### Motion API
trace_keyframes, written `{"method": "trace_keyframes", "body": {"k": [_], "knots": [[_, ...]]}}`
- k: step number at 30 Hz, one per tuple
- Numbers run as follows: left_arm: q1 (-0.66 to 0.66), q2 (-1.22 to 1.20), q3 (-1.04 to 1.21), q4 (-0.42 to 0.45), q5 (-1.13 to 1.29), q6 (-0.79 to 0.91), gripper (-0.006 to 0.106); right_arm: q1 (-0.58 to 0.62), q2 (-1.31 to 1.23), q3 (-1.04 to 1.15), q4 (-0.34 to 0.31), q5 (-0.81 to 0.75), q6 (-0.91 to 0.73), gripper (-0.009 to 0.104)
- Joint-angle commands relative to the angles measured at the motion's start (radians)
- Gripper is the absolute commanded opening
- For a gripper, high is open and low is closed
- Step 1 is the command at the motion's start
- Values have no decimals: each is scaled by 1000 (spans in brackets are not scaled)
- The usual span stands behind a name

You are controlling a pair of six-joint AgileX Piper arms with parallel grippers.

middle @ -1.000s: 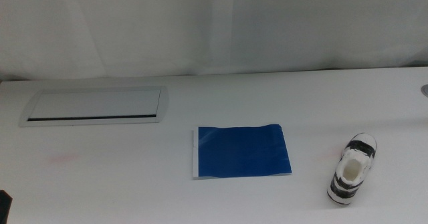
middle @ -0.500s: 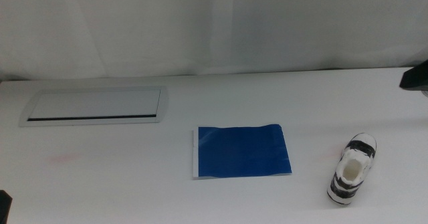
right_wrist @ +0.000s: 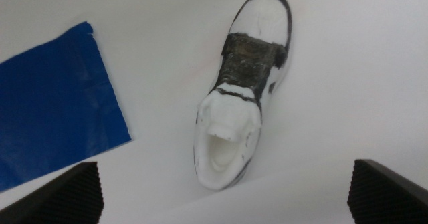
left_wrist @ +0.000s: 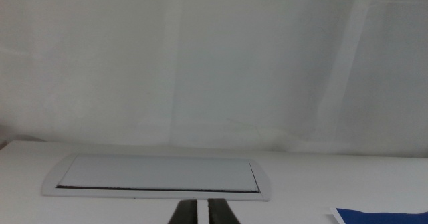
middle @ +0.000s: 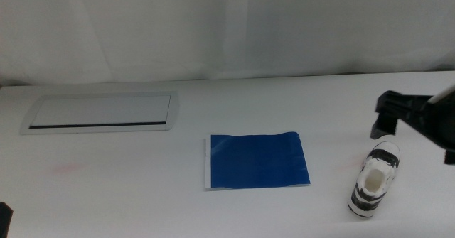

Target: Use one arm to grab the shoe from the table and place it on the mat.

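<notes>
White tabletop (middle: pixel 142 195) everywhere, white curtain behind it, so loads of open room. The shoe (middle: pixel 375 179) sat on its sole off to the right of the blue mat (middle: pixel 257 160), apart from it, with bare table in between. My right gripper (middle: pixel 387 117) hung above the far end of the shoe, and in the wrist view my two jaws stood wide apart at either side of the shoe (right_wrist: pixel 242 93), touching nothing.

My guess: small sneaker, light, soft upper but a stiffer sole, nothing fragile. I figured pinching across the sides near the middle, around the black patch, would hold best; the smooth toe looked like it could slip. The only other thing around was the grey-framed panel (middle: pixel 99 113), well clear of any path to the mat. My left gripper (left_wrist: pixel 198 212) just waited at the near left with its jaws nearly together, empty.
</notes>
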Motion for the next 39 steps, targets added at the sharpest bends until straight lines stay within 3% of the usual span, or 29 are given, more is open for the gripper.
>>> {"method": "trace_keyframes", "body": {"k": [1, 18, 39], "knots": [[2, -40, 40, -6, -13, -1, -3, 25, 55, -9, -48, -38, 57, 103], [2, -40, 40, -6, -13, -1, -3, 28, 413, -9, -42, -181, 141, 103], [2, -40, 40, -6, -28, -1, -3, 28, 498, -7, -50, -222, 172, 103]]}}
